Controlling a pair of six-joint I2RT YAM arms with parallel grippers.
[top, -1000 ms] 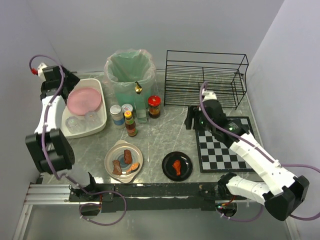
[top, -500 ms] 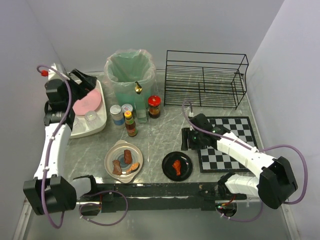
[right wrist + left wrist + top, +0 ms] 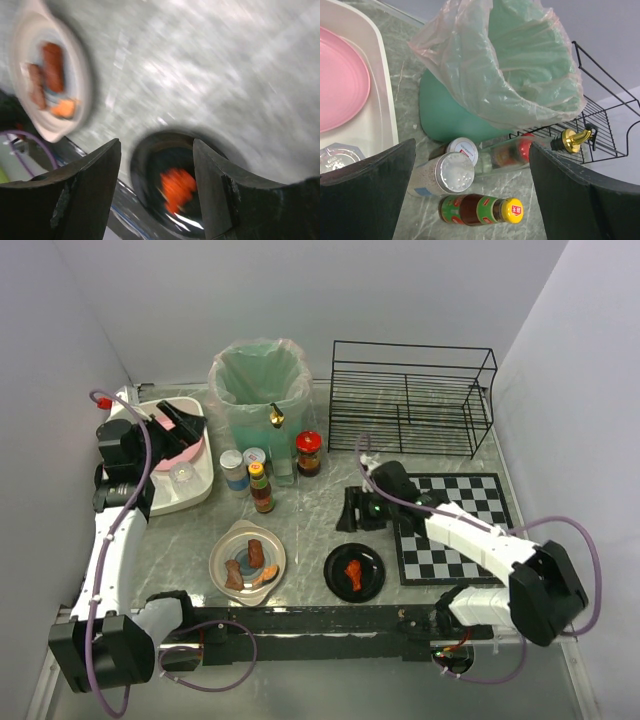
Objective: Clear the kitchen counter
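The grey marble-patterned table with white veins (image 3: 190, 535) is stretching across the whole workspace, with a metal rail (image 3: 300, 618) running along its near edge, and it is carrying many things. At the far left a white rectangular plastic tub (image 3: 203, 478) is holding a round pink plate (image 3: 165, 452) and a clear glass cup (image 3: 182, 473). The left end effector (image 3: 185, 420) is hanging above the far part of this tub, its fingers (image 3: 367, 185) standing wide apart with nothing between them. Beside the tub a green bin lined with a clear plastic bag (image 3: 260, 390) is standing at the back, and a cluster of containers is gathering in front of it: two white-capped jars (image 3: 234, 468), a brown sauce bottle with a yellow cap (image 3: 261, 490), a clear bottle with a gold pourer (image 3: 277, 435) and a red-lidded jar (image 3: 309, 452). A black wire rack (image 3: 410, 400) is occupying the far right, with a black-and-white checkered mat (image 3: 455, 530) lying in front of it. The right end effector (image 3: 352, 510) is hanging just beside the mat's left edge, pointing toward a round black plate with an orange piece of food (image 3: 354, 572); its fingers (image 3: 85, 200) are standing apart and gripping nothing, though the wrist view is blurring. A beige oval dish with brown sausage pieces (image 3: 247, 562) is sitting to the left of the black plate, near the rail.
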